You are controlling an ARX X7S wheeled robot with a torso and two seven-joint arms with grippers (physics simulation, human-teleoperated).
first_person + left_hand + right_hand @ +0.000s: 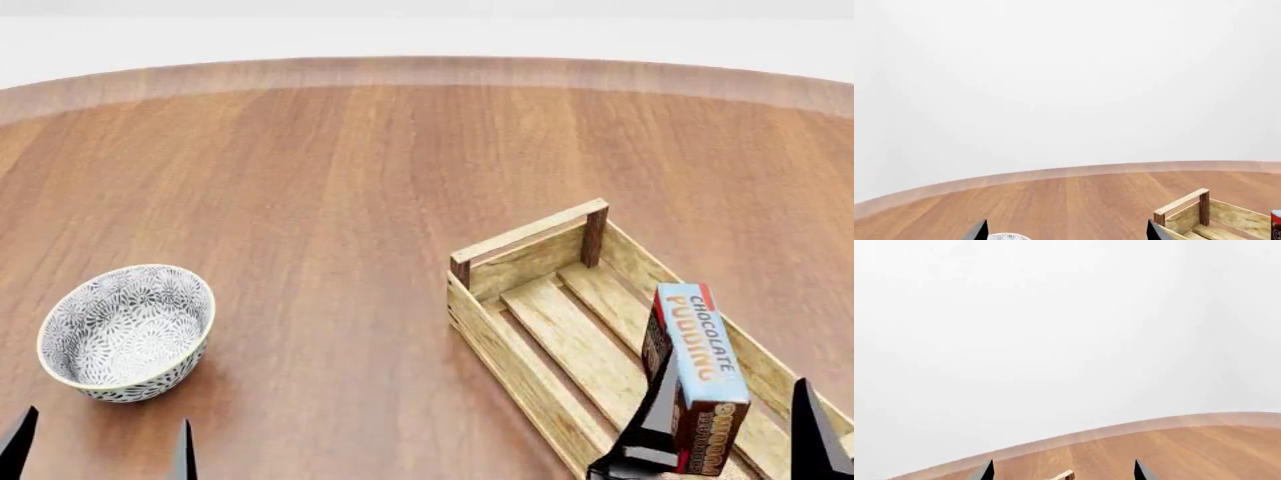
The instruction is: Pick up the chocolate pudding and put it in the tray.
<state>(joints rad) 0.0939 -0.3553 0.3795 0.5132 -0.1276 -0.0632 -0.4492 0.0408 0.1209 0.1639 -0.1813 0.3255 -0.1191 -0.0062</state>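
Note:
The chocolate pudding (694, 375) stands on edge inside the light-wood slatted tray (527, 240), light-blue lettered edge up, near the tray's near end. My right gripper (733, 382) is open, its fingers wide apart on either side of the carton. One finger overlaps the carton's side and the other stands clear of it. In the right wrist view the right gripper (1063, 471) shows only two spread tips and a bit of the tray's handle bar (1066, 475); the pudding is hidden there. My left gripper (102, 450) is open and empty just in front of the bowl.
A grey-patterned round bowl (127, 330) sits on the wooden table (334, 180) at the left, and its rim shows in the left wrist view (1007, 236). That view also shows the tray's end (1201, 212) and a red sliver of the pudding (1275, 225).

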